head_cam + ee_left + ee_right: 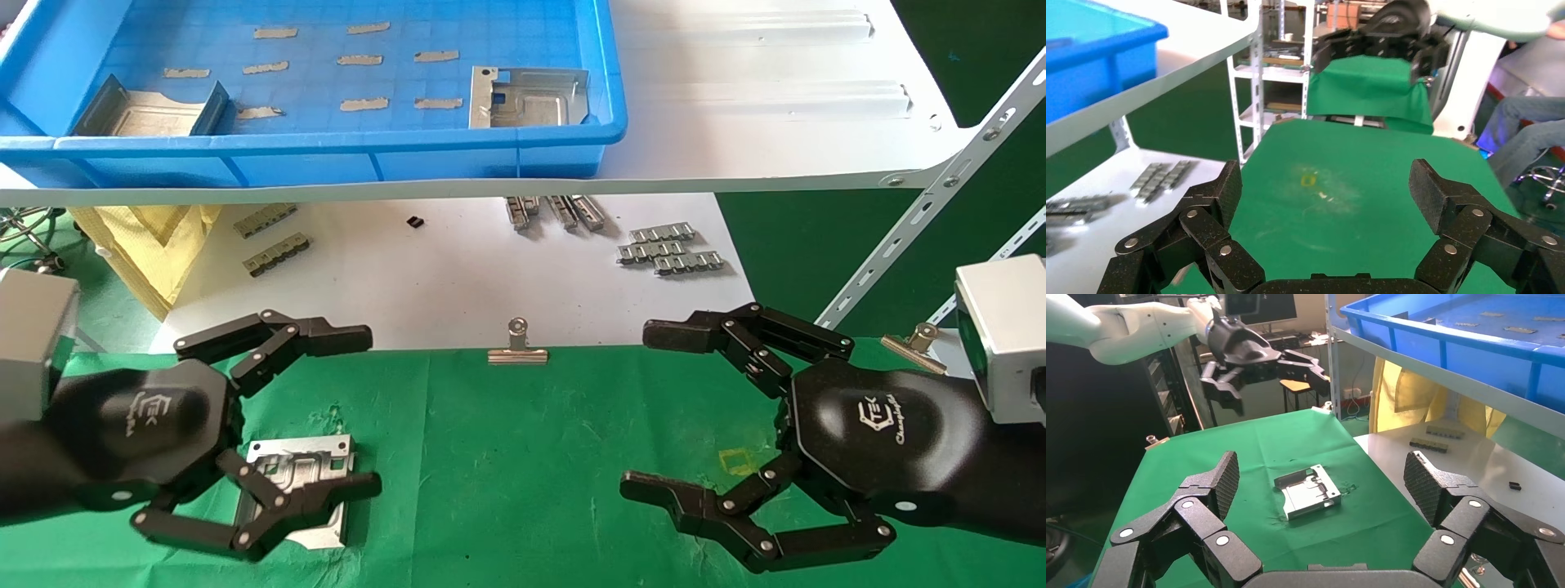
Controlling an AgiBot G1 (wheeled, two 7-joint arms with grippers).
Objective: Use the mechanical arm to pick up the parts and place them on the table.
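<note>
One silver stamped part (294, 469) lies flat on the green cloth table (507, 474); it also shows in the right wrist view (1308, 491). My left gripper (368, 410) is open and empty, held above the cloth beside that part, its lower finger (327, 494) overlapping the part's near edge in the head view. In the right wrist view the left gripper (1254, 355) hangs well above the cloth. Two more parts (527, 98) (155, 110) lie in the blue bin (490, 151). My right gripper (639, 411) is open and empty over the cloth's right side.
The blue bin stands on a white shelf (776, 106) above a white sheet (458, 269) with grey ridged strips (670, 249). Silver binder clips (517, 347) (915, 339) pin the cloth's far edge. A slanted shelf strut (923, 212) rises at right. A yellow bag (155, 245) sits at left.
</note>
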